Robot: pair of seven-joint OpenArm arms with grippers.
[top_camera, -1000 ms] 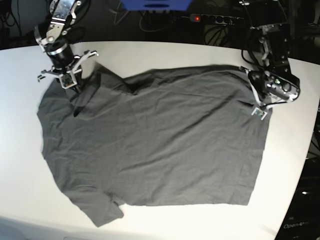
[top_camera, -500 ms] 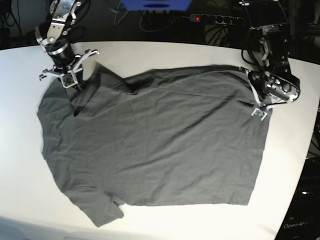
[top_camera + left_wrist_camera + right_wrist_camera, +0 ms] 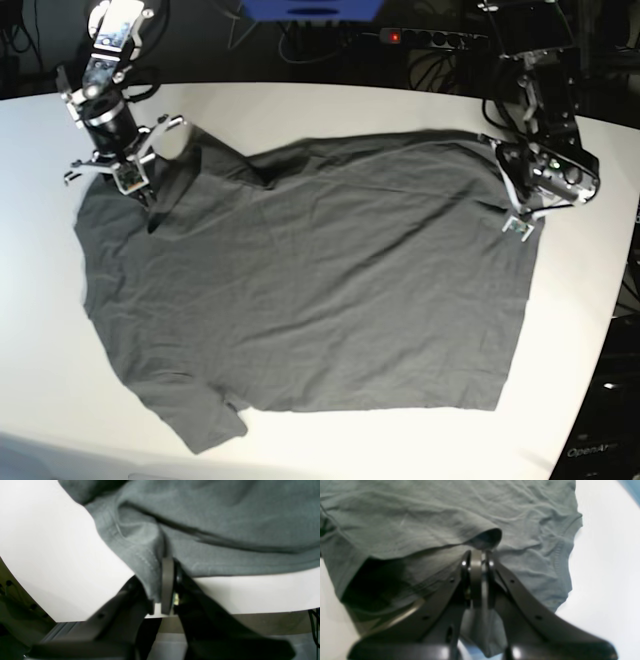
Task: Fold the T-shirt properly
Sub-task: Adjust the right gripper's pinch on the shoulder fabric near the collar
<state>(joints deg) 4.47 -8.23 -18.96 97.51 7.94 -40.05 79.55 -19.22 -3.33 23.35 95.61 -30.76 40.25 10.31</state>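
The right gripper (image 3: 128, 183) has drifted outward since the earlier frame; the left gripper (image 3: 518, 222) has kept still. Only the left jaws are clamped on cloth, at the hem corner; the right are shut, empty, apparently over the shoulder. The shirt (image 3: 310, 290), dark grey and wrinkled, lies spread on the desk (image 3: 330, 105). Next comes opening the right gripper.

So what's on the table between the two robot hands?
Only the dark grey soft T-shirt, spread flat on the white table, as the base view shows.
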